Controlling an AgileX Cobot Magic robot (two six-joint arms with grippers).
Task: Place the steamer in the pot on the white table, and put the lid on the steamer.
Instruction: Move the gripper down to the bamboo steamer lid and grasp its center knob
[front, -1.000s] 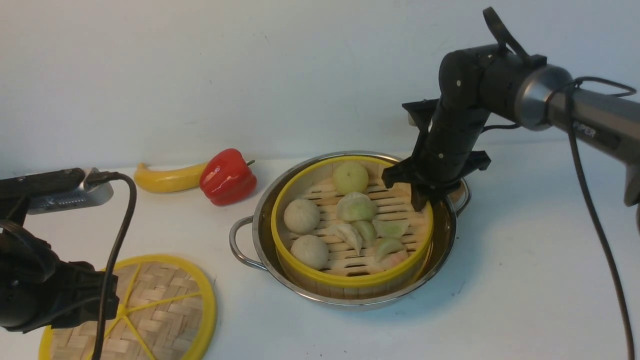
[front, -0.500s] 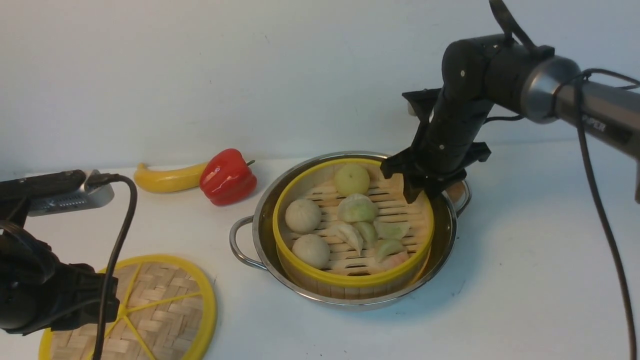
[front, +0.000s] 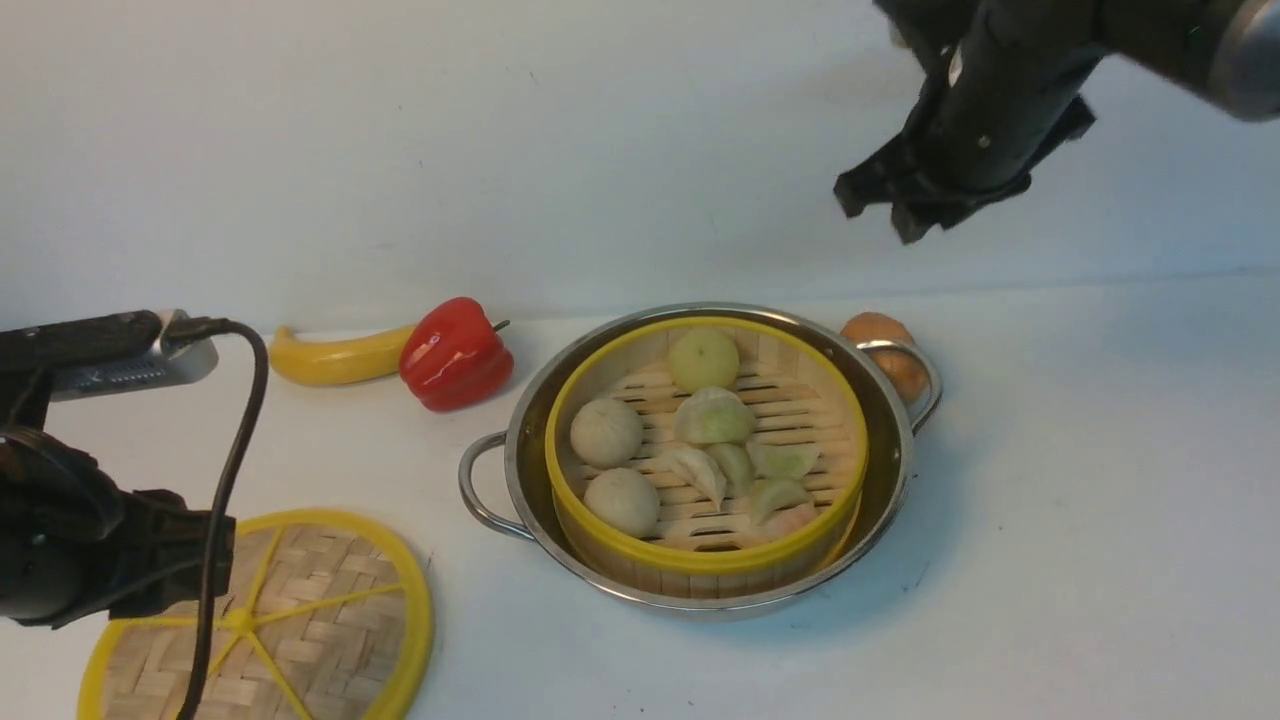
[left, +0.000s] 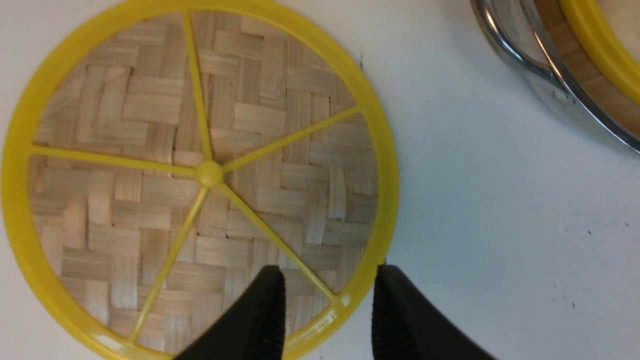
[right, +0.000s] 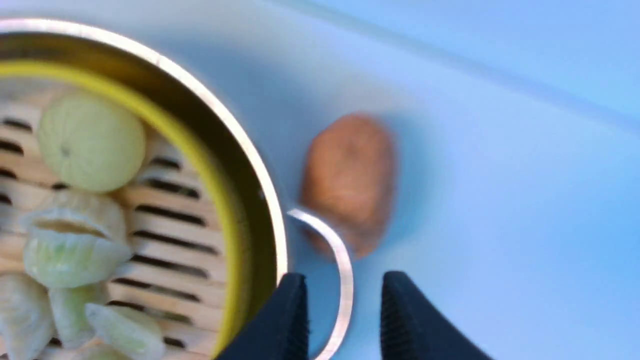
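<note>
The flat, yellow-rimmed woven-bamboo lid (front: 320, 600) lies below the parted, empty left gripper (left: 327, 280), the nearer one. To its right on the white bench (front: 1050, 500), the yellow-rimmed bamboo steamer (front: 700, 557) is seated in the shiny steel pot (front: 720, 605); the right gripper (front: 880, 213) is held high, released.

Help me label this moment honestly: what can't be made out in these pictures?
Front view: the left arm covers part of the lid, and the bottom edge cuts it off.
Left wrist view: the left gripper hides part of the lid's rim.
The brown object beside the pot: blurred in the right wrist view, part-hidden by the handle in front view; unidentifiable.
The pot's floor: hidden by the steamer.
</note>
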